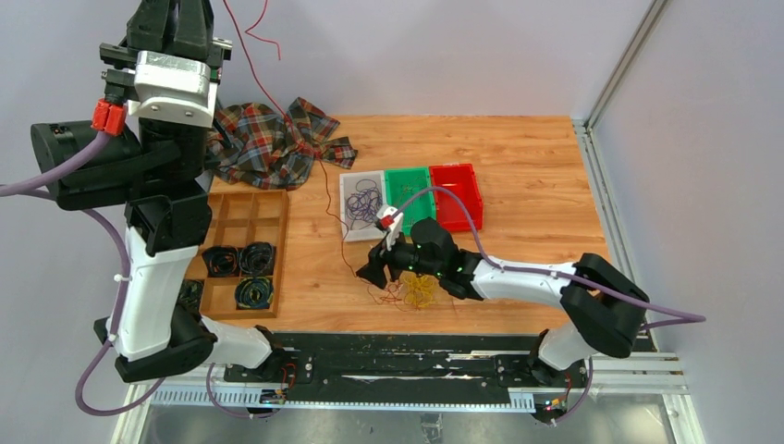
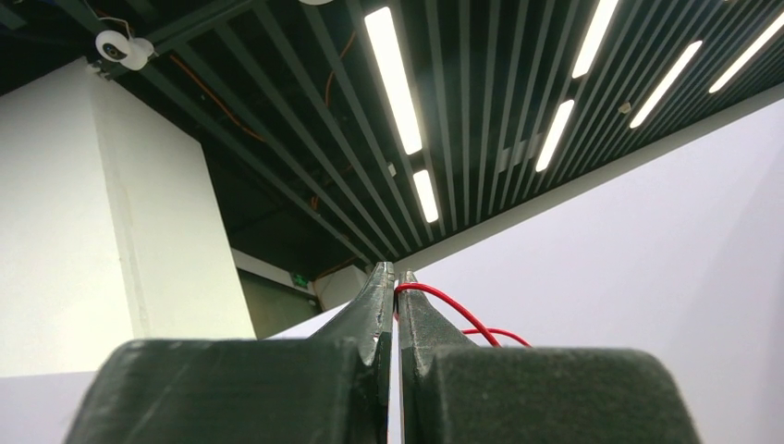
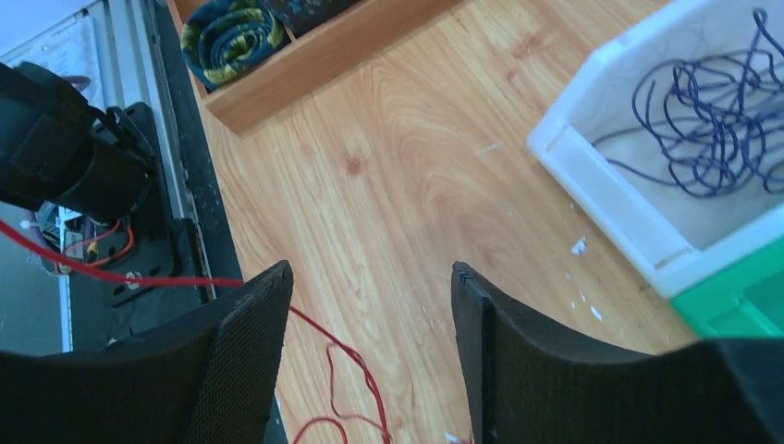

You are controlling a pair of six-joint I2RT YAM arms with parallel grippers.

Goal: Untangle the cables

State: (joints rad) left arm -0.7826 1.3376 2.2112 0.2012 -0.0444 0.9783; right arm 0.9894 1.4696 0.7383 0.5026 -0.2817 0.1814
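– Near edge, middle of the table: what is the right gripper (image 1: 372, 272) doing?

– Low over the wood, jaws spread wide. Wrist view: both fingers (image 3: 231, 370) well apart, bare grain and a red strand in the gap. It holds nothing.

– Where are the cables?

– In three lots. The yellow-orange tangle (image 1: 419, 290) lies on the table close to the near edge, just beside the right gripper and partly under its wrist. Further back, near the table's middle, the purple strands (image 1: 363, 197) lie loose in the white bin (image 1: 344, 208). The red strand (image 1: 325, 190) starts on the wood by the right gripper and passes close by its left finger. Whether it touches the finger, I cannot tell.

– Anything along the left edge?

– The wooden tray (image 1: 277, 242). Dark coiled cords (image 1: 240, 260) sit in its nearer compartments.

– Beside the white bin?

– The green bin (image 1: 410, 190), then the red bin (image 1: 456, 192), side by side in a row, walls touching.

– Far side?

– The plaid cloth (image 1: 268, 139) is crumpled near the far left corner. The red strand crosses it and climbs off the table, upward.

– To the left gripper (image 2: 396, 276)?

– Yes. That arm is raised high on the left, its wrist camera facing ceiling lights. Jaws are pressed together with the red strand pinched at the very tips, arching out to one side.
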